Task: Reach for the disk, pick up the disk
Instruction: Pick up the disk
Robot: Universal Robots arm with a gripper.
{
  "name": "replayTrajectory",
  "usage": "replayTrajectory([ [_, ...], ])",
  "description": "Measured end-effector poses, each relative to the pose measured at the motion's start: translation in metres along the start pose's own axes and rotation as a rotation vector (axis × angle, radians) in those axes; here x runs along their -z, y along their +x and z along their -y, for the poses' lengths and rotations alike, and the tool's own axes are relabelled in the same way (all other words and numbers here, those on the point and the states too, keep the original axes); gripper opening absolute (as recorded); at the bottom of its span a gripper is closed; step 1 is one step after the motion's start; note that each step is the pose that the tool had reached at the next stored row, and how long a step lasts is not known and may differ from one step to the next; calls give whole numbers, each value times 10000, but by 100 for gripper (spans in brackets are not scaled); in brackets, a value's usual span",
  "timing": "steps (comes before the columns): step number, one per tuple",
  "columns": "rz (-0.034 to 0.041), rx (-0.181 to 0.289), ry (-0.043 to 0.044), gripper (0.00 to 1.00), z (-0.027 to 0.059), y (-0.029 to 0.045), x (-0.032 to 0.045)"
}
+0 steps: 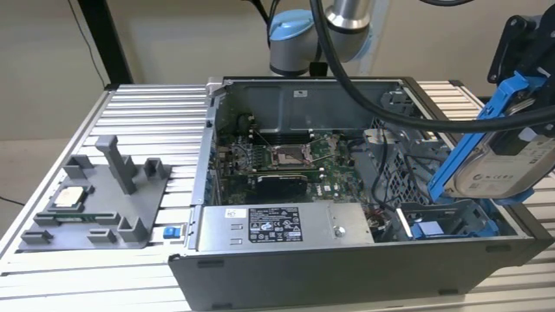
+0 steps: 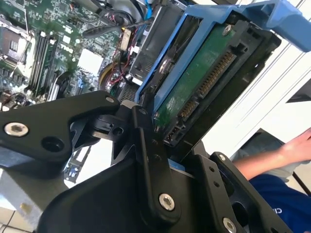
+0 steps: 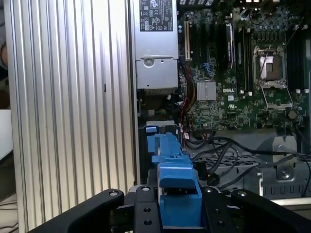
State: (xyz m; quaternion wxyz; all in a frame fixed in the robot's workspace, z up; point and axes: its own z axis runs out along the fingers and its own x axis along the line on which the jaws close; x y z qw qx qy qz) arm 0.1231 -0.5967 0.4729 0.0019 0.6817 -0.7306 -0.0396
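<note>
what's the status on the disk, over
Tool shut on the disk, gripping its blue bracket. Disk tilted, lifted clear above the open computer case at the exterior view's right. Nothing blocking it; a person's arm off to the side.

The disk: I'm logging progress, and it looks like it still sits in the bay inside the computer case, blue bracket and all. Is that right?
Not quite. The disk, blue bracket and all, is not seated in its bay: the exterior view shows it held up above the open computer case at the exterior view's right, and the second wrist view shows the gripper clamped on its lower edge.
</note>
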Motion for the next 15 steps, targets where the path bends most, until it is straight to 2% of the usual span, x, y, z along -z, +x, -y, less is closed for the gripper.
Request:
replayTrajectory([
  [15,-13,218,-11,0,0,0,-3],
])
